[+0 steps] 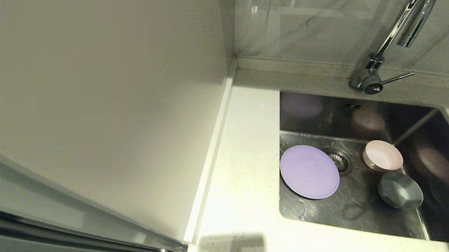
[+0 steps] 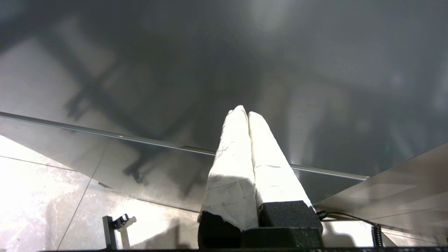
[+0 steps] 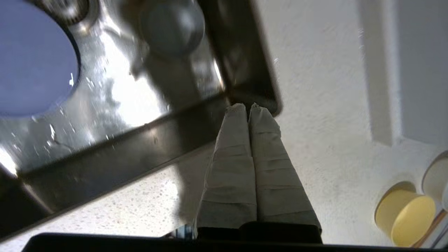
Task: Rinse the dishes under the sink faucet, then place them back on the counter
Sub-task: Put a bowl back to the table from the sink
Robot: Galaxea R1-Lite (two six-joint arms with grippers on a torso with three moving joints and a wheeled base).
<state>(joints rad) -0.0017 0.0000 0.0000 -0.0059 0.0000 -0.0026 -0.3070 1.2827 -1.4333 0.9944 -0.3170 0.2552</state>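
Three dishes lie in the steel sink (image 1: 318, 110): a lilac plate (image 1: 309, 171) left of the drain, a pale pink bowl (image 1: 382, 156) standing upright, and a blue-grey bowl (image 1: 400, 190) in front of it. The chrome faucet (image 1: 405, 23) arches over the sink's back edge, no water running. Neither arm shows in the head view. My right gripper (image 3: 247, 106) is shut and empty, hovering above the counter (image 3: 332, 105) by the sink's near right corner; the plate (image 3: 33, 59) and blue-grey bowl (image 3: 173, 26) appear beyond it. My left gripper (image 2: 245, 111) is shut and empty, pointing at a dark metal panel.
The white counter (image 1: 245, 170) runs left of and in front of the sink, bounded on the left by a raised lip and a beige wall panel (image 1: 94, 90). A yellow cup (image 3: 404, 213) and another pale cup (image 3: 435, 176) stand on the counter right of the sink.
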